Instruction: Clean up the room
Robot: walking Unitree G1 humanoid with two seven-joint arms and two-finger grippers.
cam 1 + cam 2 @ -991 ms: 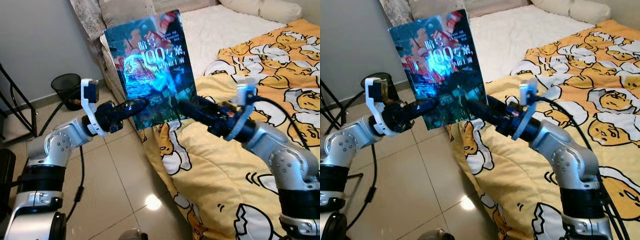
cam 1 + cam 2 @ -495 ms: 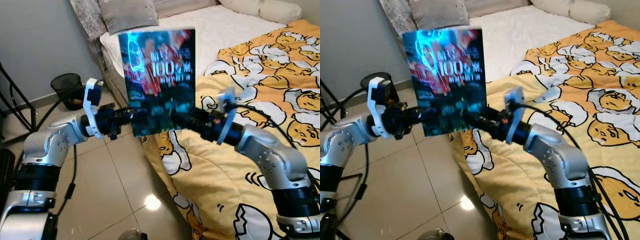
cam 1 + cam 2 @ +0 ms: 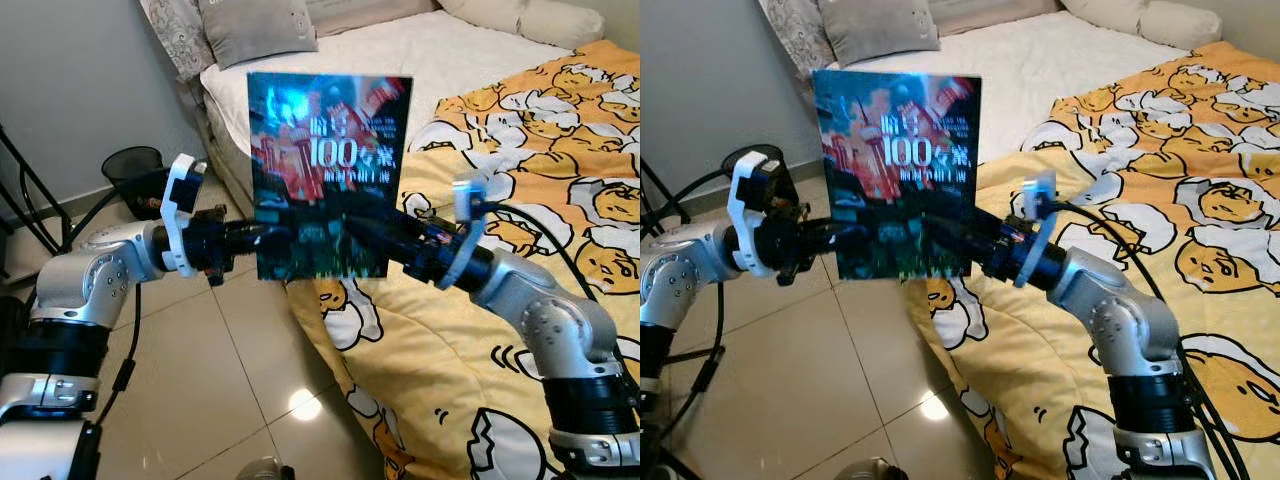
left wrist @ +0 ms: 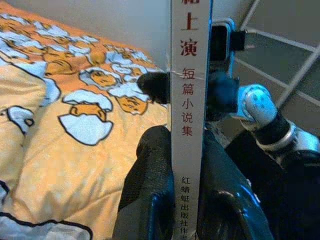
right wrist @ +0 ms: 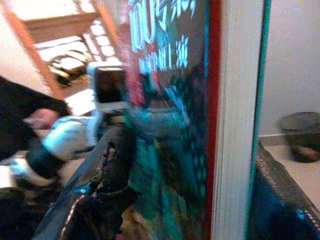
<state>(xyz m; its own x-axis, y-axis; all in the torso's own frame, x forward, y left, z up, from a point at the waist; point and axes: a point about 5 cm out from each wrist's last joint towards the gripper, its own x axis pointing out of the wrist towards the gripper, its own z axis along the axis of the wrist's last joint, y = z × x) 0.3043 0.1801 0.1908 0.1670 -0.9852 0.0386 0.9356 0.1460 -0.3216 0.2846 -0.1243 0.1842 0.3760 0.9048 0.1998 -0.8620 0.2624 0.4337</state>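
Observation:
A book (image 3: 325,170) with a glossy blue and red cover and white "100" lettering stands upright in mid-air over the floor beside the bed. My left gripper (image 3: 268,238) is shut on its lower left edge; the left wrist view shows the white spine (image 4: 187,100) clamped between the black fingers (image 4: 150,180). My right gripper (image 3: 355,228) is shut on the lower right edge, with the page edge (image 5: 235,125) between its fingers (image 5: 107,170) in the right wrist view.
A bed with a yellow cartoon-print duvet (image 3: 500,300) fills the right side, its white sheet (image 3: 420,50) and grey pillows (image 3: 255,30) further back. A black mesh waste bin (image 3: 135,175) stands by the grey wall. A black metal frame (image 3: 30,210) is at far left. The floor is beige tile (image 3: 210,380).
The book has turned from tilted to nearly upright and shifted slightly right and lower, both grippers staying on it. The left arm has moved left.

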